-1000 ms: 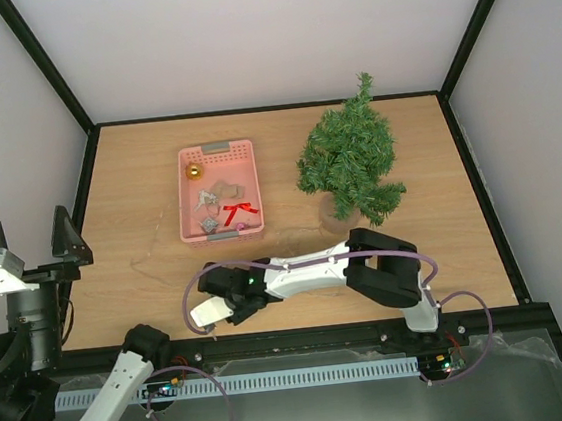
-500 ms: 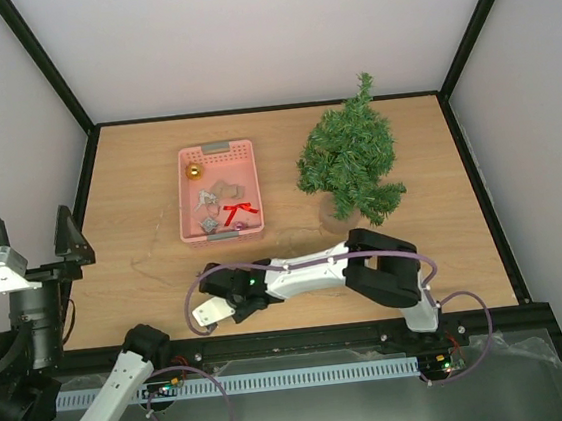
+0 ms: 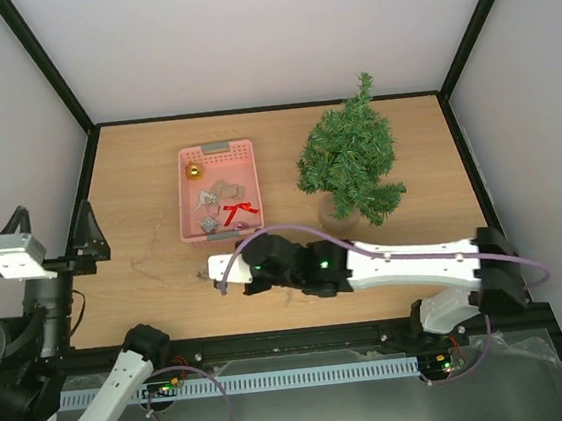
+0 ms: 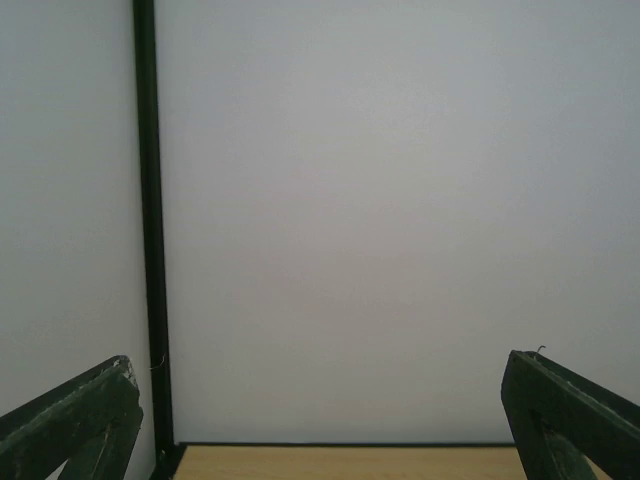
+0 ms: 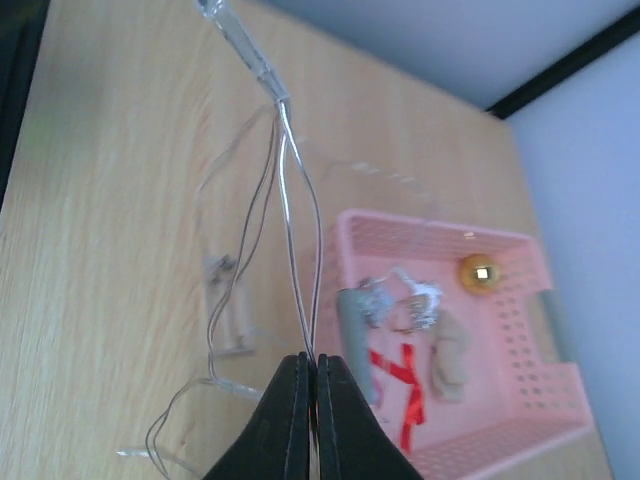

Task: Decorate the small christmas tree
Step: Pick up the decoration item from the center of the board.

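Observation:
The small christmas tree (image 3: 348, 158) stands bare at the back right of the table. My right gripper (image 5: 310, 362) is shut on a thin silver wire light string (image 5: 292, 200) that runs up from its tips and loops loosely over the wood. In the top view the right gripper (image 3: 210, 274) hovers just in front of the pink basket (image 3: 214, 149). The left gripper (image 3: 54, 229) is raised at the table's left edge. Its fingers (image 4: 70, 420) stand wide open and face the back wall with nothing between them.
The pink basket (image 5: 430, 225) holds a gold ball (image 5: 478, 272), a red bow (image 5: 400, 378), a silver tinsel piece (image 5: 400, 298) and beige ornaments. A small clear battery case (image 5: 228, 310) on the wire lies on the wood. Black frame posts line the table's sides.
The right arm shifted toward the back and a little to the right, and its gripper closed on the wire string and moved toward the basket. The left gripper drifted a little to the right, still open.

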Action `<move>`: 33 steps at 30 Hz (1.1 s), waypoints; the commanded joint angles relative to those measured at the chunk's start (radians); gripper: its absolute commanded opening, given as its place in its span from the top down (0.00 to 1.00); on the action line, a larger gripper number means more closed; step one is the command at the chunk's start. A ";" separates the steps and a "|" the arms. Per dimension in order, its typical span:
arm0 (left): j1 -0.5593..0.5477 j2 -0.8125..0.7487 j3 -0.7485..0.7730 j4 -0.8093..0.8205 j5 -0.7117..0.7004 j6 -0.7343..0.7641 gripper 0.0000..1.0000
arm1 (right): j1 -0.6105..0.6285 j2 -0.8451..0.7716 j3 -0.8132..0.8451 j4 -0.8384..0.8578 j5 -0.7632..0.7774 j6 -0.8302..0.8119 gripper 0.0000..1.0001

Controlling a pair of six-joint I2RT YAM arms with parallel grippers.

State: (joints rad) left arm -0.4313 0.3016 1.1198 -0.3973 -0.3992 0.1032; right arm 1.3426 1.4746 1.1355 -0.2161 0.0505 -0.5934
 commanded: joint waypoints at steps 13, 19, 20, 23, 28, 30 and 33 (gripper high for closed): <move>0.002 0.119 -0.086 -0.009 0.479 -0.194 0.10 | 0.008 -0.402 0.121 0.124 0.301 0.374 0.98; 0.003 0.164 -0.188 0.141 0.881 -0.265 0.17 | 0.008 -0.435 0.155 0.198 0.340 0.398 0.98; 0.002 0.179 -0.204 0.173 0.928 -0.288 0.19 | 0.007 -0.439 0.153 0.216 0.339 0.396 0.98; 0.002 0.220 -0.250 0.266 1.065 -0.350 0.25 | 0.007 -0.448 0.148 0.248 0.319 0.379 0.98; 0.002 0.302 -0.304 0.380 1.166 -0.417 0.38 | 0.007 -0.470 0.130 0.284 0.241 0.387 0.98; 0.002 0.329 -0.321 0.388 1.193 -0.404 0.42 | 0.007 -0.488 0.118 0.304 0.229 0.391 0.98; -0.001 0.354 -0.368 0.434 1.247 -0.400 0.44 | 0.007 -0.504 0.113 0.313 0.208 0.394 0.98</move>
State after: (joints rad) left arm -0.4316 0.6342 0.8001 -0.0784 0.7185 -0.2768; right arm 1.3434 1.0088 1.2579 0.0235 0.2993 -0.2161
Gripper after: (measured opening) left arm 0.578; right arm 0.018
